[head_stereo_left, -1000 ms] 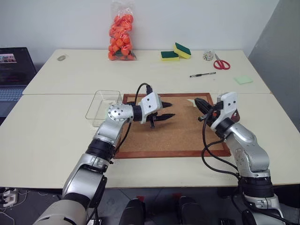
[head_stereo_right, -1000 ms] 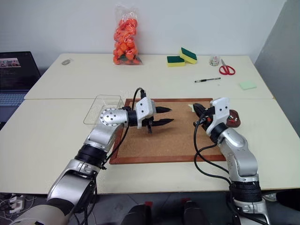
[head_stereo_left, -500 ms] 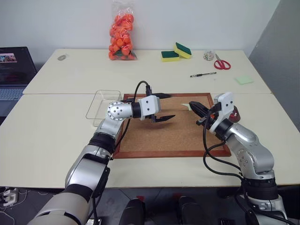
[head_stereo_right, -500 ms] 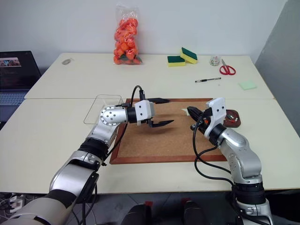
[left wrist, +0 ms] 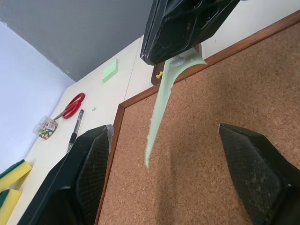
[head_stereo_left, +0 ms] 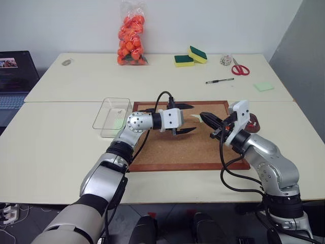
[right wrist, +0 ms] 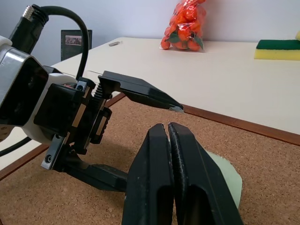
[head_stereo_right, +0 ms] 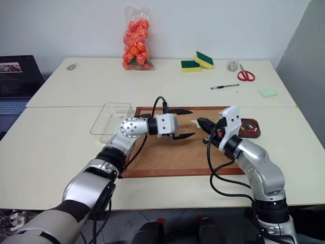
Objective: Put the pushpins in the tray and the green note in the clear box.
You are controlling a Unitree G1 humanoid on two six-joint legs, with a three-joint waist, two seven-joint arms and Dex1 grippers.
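1. Pale green and paper-thin, the small rectangular green note [left wrist: 161, 101] hangs pinched in the shut fingers of the right gripper [head_stereo_left: 204, 117], held above the large wooden-framed cork board [head_stereo_left: 198, 152].
2. A second ago the left gripper [head_stereo_left: 190, 118] stood further left with its fingers narrower; now they are spread wide, one on each side of the note, and the two arms have drawn together over the board. I read this as a hand-over about to happen, the left taking the slip.
3. The clear plastic rectangular box [head_stereo_left: 112, 117] sits just off the board's left edge on the bench, on the left arm's side, with open bench around it.
4. The small glossy dark brown tray [head_stereo_right: 250, 127], with pushpins [head_stereo_right: 246, 127] inside, lies just beyond the board's right edge, behind the right arm.
5. Room between the two grippers is tight; the note hangs loose and edge-on, so closing must be centred on it.
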